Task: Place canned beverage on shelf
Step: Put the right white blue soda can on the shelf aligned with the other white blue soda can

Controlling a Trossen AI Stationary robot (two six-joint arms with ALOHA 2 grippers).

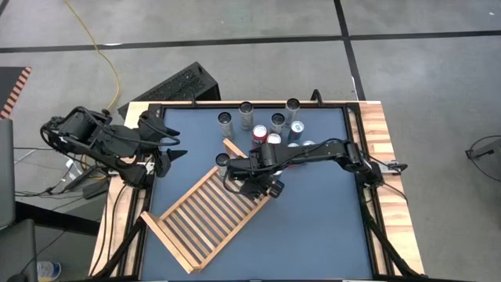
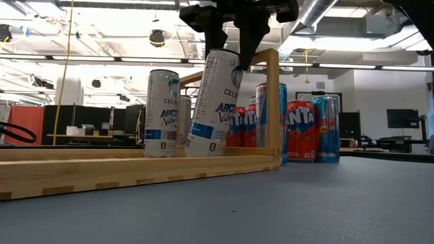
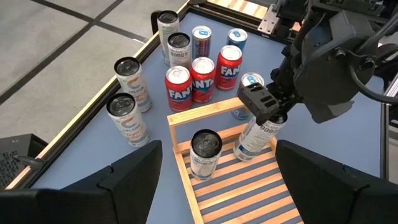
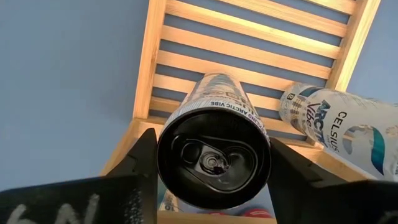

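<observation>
Your workspace is a blue-grey table [image 1: 313,219] with a wooden border, and the slatted wooden shelf [image 1: 205,215] lies flat and skewed across its left-centre. A cluster of spare cans [image 3: 193,71] stands just beyond the shelf's far end.

Your right gripper [image 2: 234,51] is over that far end, clenched around the top of a white can [image 2: 213,102]. From table height the can leans, its base on or just above the slats and its top tipped toward the frame post. A second white can [image 2: 161,112] already stands upright on the shelf just beside it.

To finish this well, bring the held can upright before you let go; released at this tilt, it would likely topple into its neighbour or against the frame. Settle the base flat across the slats rather than into a gap, open the fingers gently, then lift straight up so you don't drag the rim.

Your left gripper [image 1: 174,149] waits near the table's left edge, its fingers spread and holding nothing.
</observation>
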